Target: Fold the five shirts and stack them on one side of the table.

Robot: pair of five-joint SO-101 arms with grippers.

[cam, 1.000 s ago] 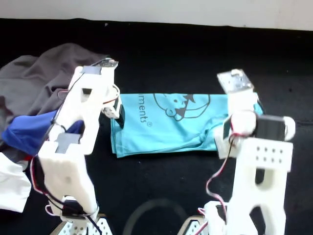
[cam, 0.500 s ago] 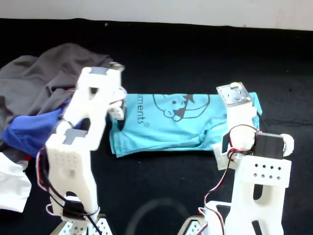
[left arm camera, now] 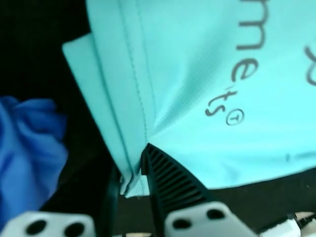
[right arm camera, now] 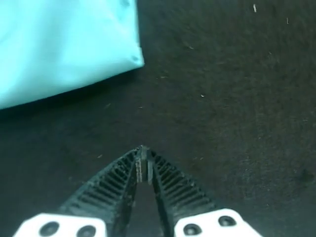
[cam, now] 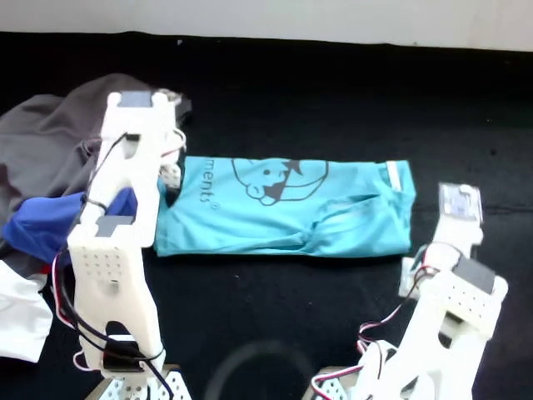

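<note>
From the high view, the teal shirt lies folded into a long band across the middle of the black table. The left arm stands over the band's left end. Beside it is a heap of grey shirt, blue shirt and white shirt. The right arm stands off the band's right end, apart from the cloth.

The left wrist view shows the grip itself: the left gripper is pinched tight on the teal shirt's stitched edge — the folded layers are caught between its jaws, and the blue shirt is near.

In the right wrist view, the right gripper has its fingers pressed together on nothing — it is above bare table, with the teal shirt's corner well apart.
</note>
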